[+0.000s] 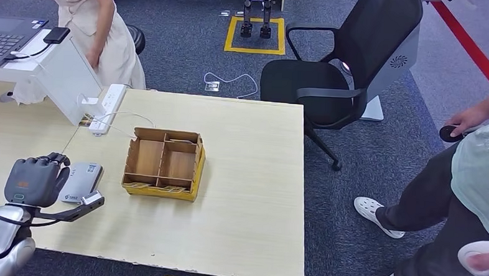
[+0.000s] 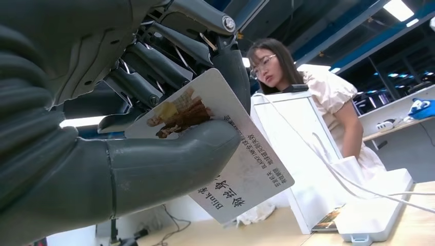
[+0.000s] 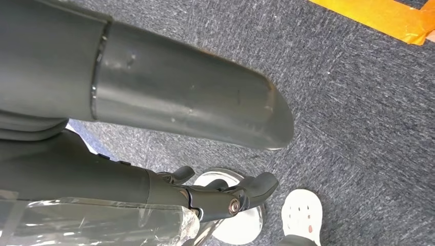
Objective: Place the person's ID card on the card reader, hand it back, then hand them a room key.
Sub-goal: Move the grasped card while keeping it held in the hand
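We see the ID card [image 2: 241,169] pinched between the left hand's [image 1: 34,180] thick thumb and its darker fingers [image 2: 169,72], a small photo and printed text facing the wrist camera. From the head view that hand hovers over the near left part of the wooden table [image 1: 250,225], just beside the grey card reader [image 1: 81,182] lying flat there. Next to the reader sits a yellow-edged cardboard box [image 1: 164,164] with open compartments. A white power strip [image 1: 108,108] with a white cable lies farther back, by a white stand [image 1: 67,74]. Behind it a person in a cream dress [image 2: 333,97] leans toward the table. The right hand [image 3: 225,197] hangs over grey carpet [image 3: 359,102], fingers curled inward, holding nothing. A black office chair [image 1: 338,67] stands beyond the table.
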